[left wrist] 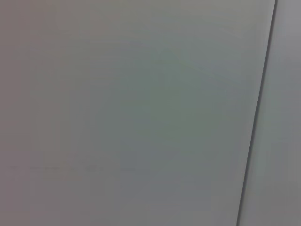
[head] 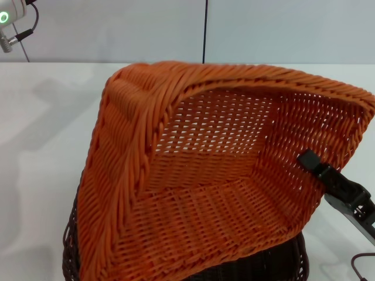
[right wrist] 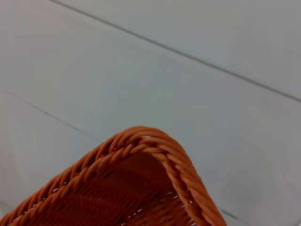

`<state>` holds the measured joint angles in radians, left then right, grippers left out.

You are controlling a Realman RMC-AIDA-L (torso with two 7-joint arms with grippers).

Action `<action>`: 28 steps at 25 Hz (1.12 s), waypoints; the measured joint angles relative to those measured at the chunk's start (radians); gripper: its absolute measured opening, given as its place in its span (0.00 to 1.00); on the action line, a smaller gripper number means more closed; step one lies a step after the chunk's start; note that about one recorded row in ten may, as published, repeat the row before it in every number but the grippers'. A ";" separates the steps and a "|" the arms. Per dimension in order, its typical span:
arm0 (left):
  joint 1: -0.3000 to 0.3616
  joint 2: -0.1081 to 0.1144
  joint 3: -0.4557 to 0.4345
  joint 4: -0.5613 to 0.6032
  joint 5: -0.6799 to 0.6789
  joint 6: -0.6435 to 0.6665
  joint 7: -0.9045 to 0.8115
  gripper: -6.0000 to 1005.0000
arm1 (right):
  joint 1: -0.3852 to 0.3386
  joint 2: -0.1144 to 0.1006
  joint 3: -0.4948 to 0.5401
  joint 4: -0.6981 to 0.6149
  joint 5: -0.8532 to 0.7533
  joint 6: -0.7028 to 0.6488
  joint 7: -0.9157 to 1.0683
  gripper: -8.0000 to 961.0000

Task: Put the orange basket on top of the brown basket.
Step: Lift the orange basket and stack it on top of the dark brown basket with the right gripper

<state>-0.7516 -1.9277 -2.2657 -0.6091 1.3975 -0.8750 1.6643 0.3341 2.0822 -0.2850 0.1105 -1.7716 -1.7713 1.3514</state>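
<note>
The orange basket (head: 205, 193) fills the middle of the head view, lifted and tilted with its open side facing me. My right gripper (head: 313, 165) is shut on its right wall, one black finger (head: 309, 159) lying on the inside of the weave. The brown basket (head: 69, 246) sits directly beneath, only its dark rim showing at the lower left and lower right. The orange basket's lower edge is down at the brown one's rim. In the right wrist view a corner of the orange basket's braided rim (right wrist: 146, 150) shows above the table. My left arm (head: 7, 20) is parked high at the far left.
The white table (head: 47, 117) stretches around the baskets to a pale wall behind. A black vertical seam (head: 205, 29) runs down that wall. The left wrist view shows only a blank wall with a dark seam (left wrist: 258, 113).
</note>
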 joint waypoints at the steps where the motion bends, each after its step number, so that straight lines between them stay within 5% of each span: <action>1: 0.000 0.000 0.000 0.000 0.000 0.000 0.000 0.86 | 0.001 0.000 -0.001 0.000 -0.003 0.000 0.000 0.16; 28: -0.004 0.003 0.033 0.001 -0.006 0.005 -0.002 0.86 | -0.093 -0.007 -0.002 0.007 -0.109 -0.101 0.023 0.16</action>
<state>-0.7552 -1.9247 -2.2332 -0.6084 1.3913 -0.8696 1.6621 0.2413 2.0752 -0.2868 0.1172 -1.8808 -1.8720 1.3740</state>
